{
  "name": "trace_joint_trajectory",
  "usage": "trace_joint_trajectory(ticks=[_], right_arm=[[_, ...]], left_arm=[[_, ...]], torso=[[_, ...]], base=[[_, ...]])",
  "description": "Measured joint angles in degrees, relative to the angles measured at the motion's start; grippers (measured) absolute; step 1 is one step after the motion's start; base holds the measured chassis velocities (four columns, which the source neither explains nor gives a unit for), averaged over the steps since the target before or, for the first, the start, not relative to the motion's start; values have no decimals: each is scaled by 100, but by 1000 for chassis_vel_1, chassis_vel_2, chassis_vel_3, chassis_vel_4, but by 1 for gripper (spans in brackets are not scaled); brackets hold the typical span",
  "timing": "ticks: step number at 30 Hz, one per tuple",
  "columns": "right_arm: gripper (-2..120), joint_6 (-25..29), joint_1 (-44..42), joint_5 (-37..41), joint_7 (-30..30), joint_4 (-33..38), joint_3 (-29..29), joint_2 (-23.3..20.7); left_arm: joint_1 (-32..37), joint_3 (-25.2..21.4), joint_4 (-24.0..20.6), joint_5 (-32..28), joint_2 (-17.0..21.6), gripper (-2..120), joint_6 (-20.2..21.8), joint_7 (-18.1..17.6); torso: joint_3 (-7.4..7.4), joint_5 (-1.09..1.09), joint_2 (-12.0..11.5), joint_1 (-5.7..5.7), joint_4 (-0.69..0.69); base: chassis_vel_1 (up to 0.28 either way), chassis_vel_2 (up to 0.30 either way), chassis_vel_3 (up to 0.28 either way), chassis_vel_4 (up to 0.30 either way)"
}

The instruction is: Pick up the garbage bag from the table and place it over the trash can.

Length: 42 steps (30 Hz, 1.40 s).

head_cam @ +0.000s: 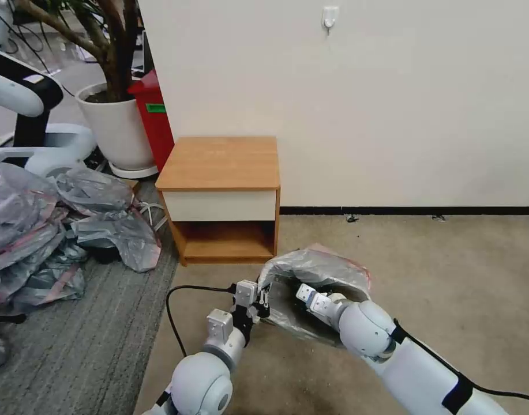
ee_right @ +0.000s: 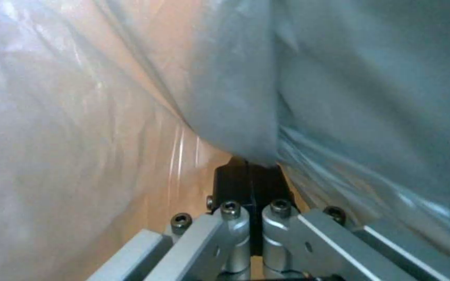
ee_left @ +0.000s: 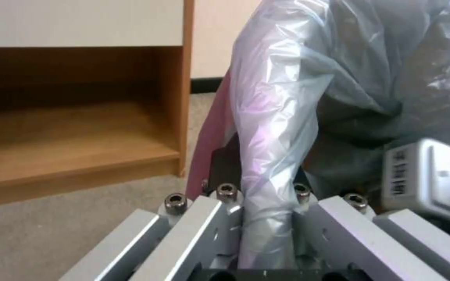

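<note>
Head high, facing floor; wrists close; all share garbage bag (head_cam: 316, 271).

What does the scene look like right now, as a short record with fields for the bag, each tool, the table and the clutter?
garbage bag: held open low over the carpet, in front of the table
left tool: shut on the bag's rim fold
right tool: inside the bag, shut on its film
table: top bare, against the wall
clutter: heap of bags on the grey mat to the robot's left
</note>
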Motion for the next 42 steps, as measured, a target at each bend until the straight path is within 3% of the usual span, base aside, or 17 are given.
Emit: trace_joint_trajectory(ticks=[18, 24, 31, 33, 36, 38, 39, 42], right_arm=[[0, 20, -485, 511, 28, 1396, 367, -526], [0, 629, -1025, 1644, 360, 2381, 1221, -1284], [0, 1204, -1453, 2732, 626, 2892, 2328, -1571], [0, 1387, -1554, 2927, 810, 2917, 2498, -1578], [0, 2104, -1770, 3240, 1518, 2829, 2715, -1368], [0, 2230, -1811, 3265, 1613, 2808, 2748, -1310], [0, 2716, -2042, 3364, 1833, 2749, 2916, -1079], [0, 3180, -2274, 3410, 2063, 2688, 3042, -877]], left_arm=[[-80, -108, 58, -619, -24, 3, 133, -558], [-102, -220, -64, -1596, 86, 3, 459, -1068], [-122, -374, -240, -2520, 172, 3, 733, -1642], [-121, -397, -272, -2675, 185, 3, 776, -1776], [-120, -459, -382, -3171, 208, 3, 950, -2229], [-120, -472, -397, -3243, 215, 3, 978, -2291], [-121, -512, -445, -3565, 254, 3, 1092, -2529], [-127, -536, -464, -3875, 324, 3, 1174, -2748]], torso=[[0, 1, 0, 0, 0], [0, 0, 0, 0, -1], [0, 0, 0, 0, 0], [0, 0, 0, 0, -1], [0, 0, 0, 0, 1], [0, 1, 0, 0, 1], [0, 0, 0, 0, 1], [0, 1, 0, 0, -1]], base=[[0, 0, 0, 0], [0, 0, 0, 0], [0, 0, 0, 0], [0, 0, 0, 0], [0, 0, 0, 0], [0, 0, 0, 0], [0, 0, 0, 0], [0, 0, 0, 0]])
